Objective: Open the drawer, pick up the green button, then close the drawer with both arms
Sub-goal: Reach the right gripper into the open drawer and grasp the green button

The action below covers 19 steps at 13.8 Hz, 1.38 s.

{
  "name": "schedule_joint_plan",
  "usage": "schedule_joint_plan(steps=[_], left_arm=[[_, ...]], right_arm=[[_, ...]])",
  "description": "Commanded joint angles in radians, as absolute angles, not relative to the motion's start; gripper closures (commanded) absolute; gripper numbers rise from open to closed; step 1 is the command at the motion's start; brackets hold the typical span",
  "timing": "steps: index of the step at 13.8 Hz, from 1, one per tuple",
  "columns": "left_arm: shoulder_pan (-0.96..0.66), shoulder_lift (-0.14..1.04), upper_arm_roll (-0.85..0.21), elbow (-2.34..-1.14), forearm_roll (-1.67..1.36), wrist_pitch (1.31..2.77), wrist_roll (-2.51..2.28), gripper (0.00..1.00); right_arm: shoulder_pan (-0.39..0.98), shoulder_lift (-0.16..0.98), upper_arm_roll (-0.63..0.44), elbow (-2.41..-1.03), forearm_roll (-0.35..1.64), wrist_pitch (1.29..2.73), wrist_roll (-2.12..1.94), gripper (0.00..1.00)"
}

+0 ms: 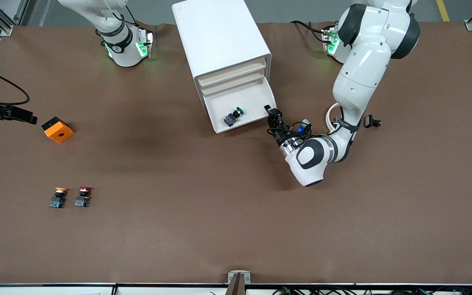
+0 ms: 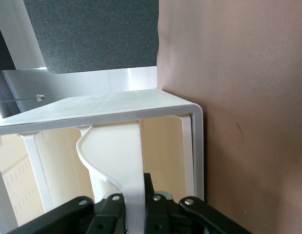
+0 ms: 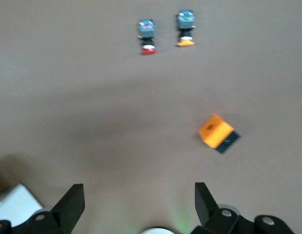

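The cream-white drawer (image 1: pixel 247 102), second-lowest of 4, stands pulled out of its cabinet; the green-capped button (image 1: pixel 233 116) lies tipped over inside it.

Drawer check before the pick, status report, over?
Left gripper shut on drawer front, drawer open. Right gripper open, moving. Green button inside, unobstructed.

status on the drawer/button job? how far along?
Done: the second drawer from the bottom is pulled out. In hand: the left gripper is shut on the drawer's front edge, with the green button lying inside. Left: the right gripper, open and moving above the table, takes the button; then close the drawer.
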<state>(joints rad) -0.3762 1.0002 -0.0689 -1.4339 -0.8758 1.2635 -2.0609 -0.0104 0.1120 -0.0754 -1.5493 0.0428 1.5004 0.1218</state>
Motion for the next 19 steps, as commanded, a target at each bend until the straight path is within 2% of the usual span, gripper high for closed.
schedule_joint_plan(steps=[1,2,3,4,6,7,9,14,19], left_arm=[[-0.360,1.003,-0.077,-1.411,-0.930,1.262,-2.042,0.93],[-0.360,1.003,-0.077,-1.413,-0.927,1.262,-2.040,0.93],[-0.360,1.003,-0.075,-1.413,-0.923,1.262,-2.040,0.82],[-0.360,1.003,-0.075,-1.411,-0.922,1.267,-2.040,0.64],[-0.359,1.002,-0.074,-1.411,-0.920,1.285,-2.040,0.11],[-0.354,0.999,-0.074,-1.411,-0.920,1.289,-2.040,0.00],[-0.342,0.993,-0.072,-1.404,-0.919,1.296,-2.036,0.00],[-0.344,0.970,0.017,-1.342,-0.917,1.298,-1.903,0.00],[-0.348,0.884,0.052,-1.336,-0.836,1.298,-1.444,0.00]], right_arm=[[0.125,0.136,-0.077,-1.526,0.081,1.548,0.399,0.00],[0.183,0.144,-0.077,-1.526,0.083,1.561,0.498,0.00],[0.240,0.162,-0.077,-1.526,0.083,1.574,0.578,0.00],[0.314,0.184,-0.075,-1.526,0.084,1.586,0.680,0.00],[0.466,0.230,-0.077,-1.526,0.092,1.662,0.869,0.00],[0.515,0.256,-0.077,-1.526,0.094,1.716,0.967,0.00],[0.604,0.303,-0.077,-1.525,0.091,1.819,1.121,0.00],[0.684,0.344,-0.077,-1.534,0.094,1.871,1.244,0.00],[0.756,0.374,-0.077,-1.623,0.094,1.999,1.429,0.00]])
